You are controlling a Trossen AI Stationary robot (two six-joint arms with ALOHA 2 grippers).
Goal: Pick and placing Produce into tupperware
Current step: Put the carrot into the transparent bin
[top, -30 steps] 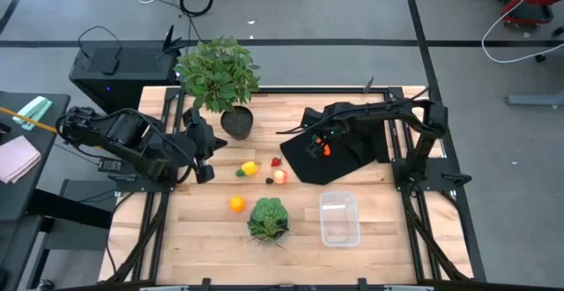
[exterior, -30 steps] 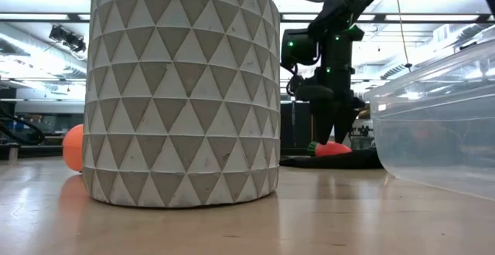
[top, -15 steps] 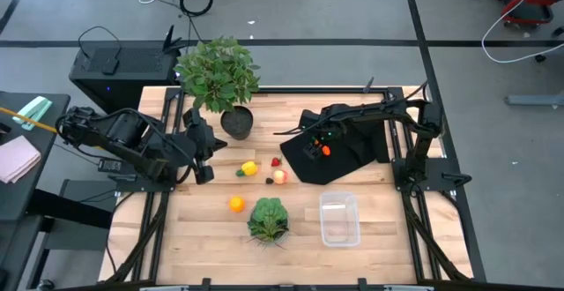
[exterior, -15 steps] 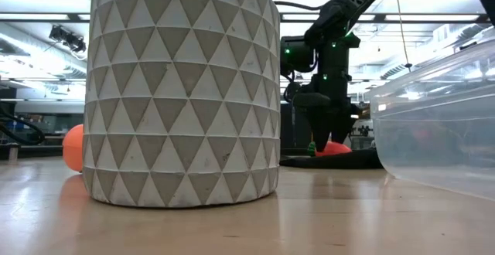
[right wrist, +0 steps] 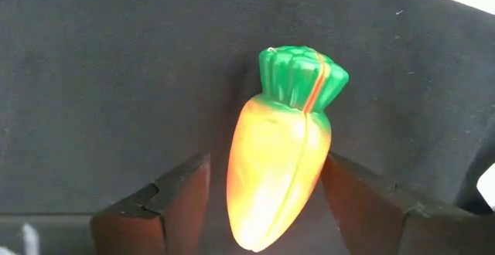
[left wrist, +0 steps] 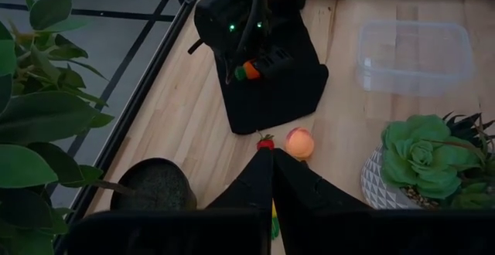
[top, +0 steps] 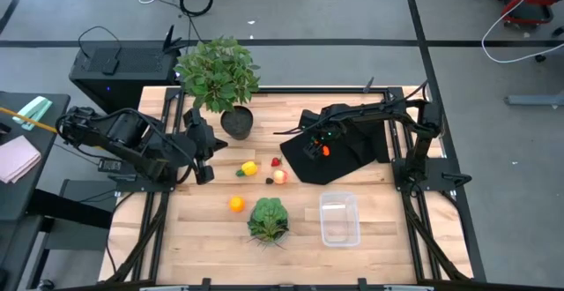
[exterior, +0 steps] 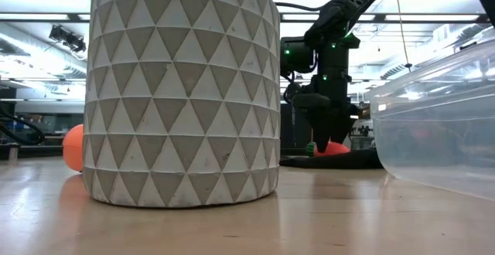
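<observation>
The orange carrot (right wrist: pixel 282 162) with a green top lies on its side on the black cloth (top: pixel 352 154) at the far right. My right gripper (right wrist: pixel 267 174) is open and low over it, one finger on either side (top: pixel 322 146). I cannot see it touching. The yellow piece (top: pixel 250 167), tiny red piece (top: pixel 276 161), peach ball (top: pixel 280 176) and orange ball (top: pixel 236 205) rest on the table's middle. The clear tupperware (top: pixel 339 220) stands empty near the front right. My left gripper (left wrist: pixel 271 162) is shut and empty at the left (top: pixel 204 160).
A lettuce-like green head in a patterned white pot (top: pixel 268 219) stands between the orange ball and the tupperware and fills the low view's near side (exterior: pixel 182 93). A big potted plant (top: pixel 220 79) stands at the far left. Bare wood lies around the tupperware.
My right gripper has stayed low around the carrot on the black cloth. The carrot has stayed where it was.
</observation>
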